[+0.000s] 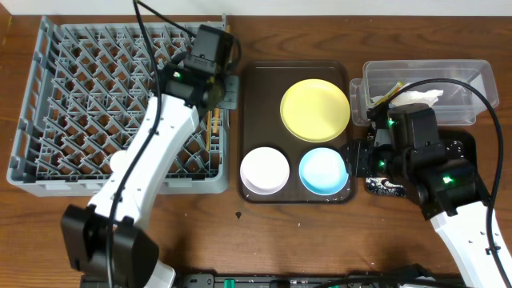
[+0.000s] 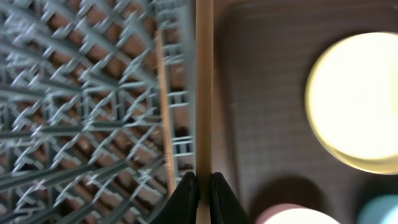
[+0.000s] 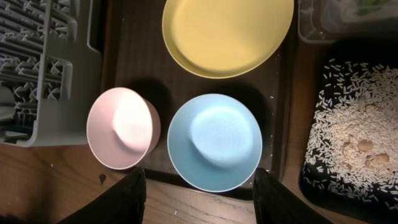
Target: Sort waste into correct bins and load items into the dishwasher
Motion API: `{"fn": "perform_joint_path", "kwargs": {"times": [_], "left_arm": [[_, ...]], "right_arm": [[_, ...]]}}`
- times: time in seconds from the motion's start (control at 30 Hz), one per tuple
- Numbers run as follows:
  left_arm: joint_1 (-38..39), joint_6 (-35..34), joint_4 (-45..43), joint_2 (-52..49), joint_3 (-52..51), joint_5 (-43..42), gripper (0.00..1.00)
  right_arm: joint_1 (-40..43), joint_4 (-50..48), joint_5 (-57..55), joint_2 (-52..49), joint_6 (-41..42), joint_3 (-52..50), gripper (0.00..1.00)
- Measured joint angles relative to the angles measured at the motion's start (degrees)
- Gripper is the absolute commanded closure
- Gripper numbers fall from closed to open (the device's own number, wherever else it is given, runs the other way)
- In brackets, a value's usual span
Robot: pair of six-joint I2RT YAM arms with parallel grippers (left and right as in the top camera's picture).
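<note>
My left gripper is shut on a wooden chopstick held over the right edge of the grey dish rack. A second chopstick lies inside the rack by that edge. My right gripper is open and empty, above the near rim of the light blue bowl. The white bowl, the blue bowl and the yellow plate sit on the brown serving tray. The clear tub holds the white napkin and the wrapper. The black tray holds rice scraps. The small cup is out of view.
The brown serving tray lies between the rack and the bins. The right arm covers most of the black tray in the overhead view. A small dark crumb lies on the wooden table in front of the serving tray.
</note>
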State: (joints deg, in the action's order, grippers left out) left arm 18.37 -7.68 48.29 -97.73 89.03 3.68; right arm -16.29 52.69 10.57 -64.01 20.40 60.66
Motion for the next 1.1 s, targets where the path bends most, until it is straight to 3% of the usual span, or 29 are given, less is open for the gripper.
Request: {"fn": "perform_joint_path", "kwargs": {"times": [0.2, 0.33, 0.4, 0.43, 0.67, 0.87, 1.1], "left_arm": [[-3.43, -1.07, -0.07, -6.56, -2.49, 0.76, 0.91], [-3.91, -1.38, -0.07, -8.81, -2.78, -0.02, 0.83], [-3.89, -1.42, 0.2, -8.59, -2.86, -1.03, 0.68], [-3.87, -1.31, 0.44, -8.48, -2.86, -1.68, 0.65], [-3.87, -1.53, 4.57, -3.63, -2.86, -5.18, 0.56], [-2.86, -1.7, 5.57, 6.25, -2.4, -19.04, 0.55], [5.86, -1.49, 3.5, 5.66, -1.64, -25.66, 0.54]], "right_arm": [[0.0, 0.0, 0.0, 0.0, 0.0, 0.0, 0.47], [0.0, 0.0, 0.0, 0.0, 0.0, 0.0, 0.46], [0.0, 0.0, 0.0, 0.0, 0.0, 0.0, 0.46], [0.0, 0.0, 0.0, 0.0, 0.0, 0.0, 0.46], [0.0, 0.0, 0.0, 0.0, 0.0, 0.0, 0.4], [0.0, 0.04, 0.0, 0.0, 0.22, 0.0, 0.37], [1.88, 3.58, -2.05, 0.0, 3.78, 0.0, 0.32]]}}
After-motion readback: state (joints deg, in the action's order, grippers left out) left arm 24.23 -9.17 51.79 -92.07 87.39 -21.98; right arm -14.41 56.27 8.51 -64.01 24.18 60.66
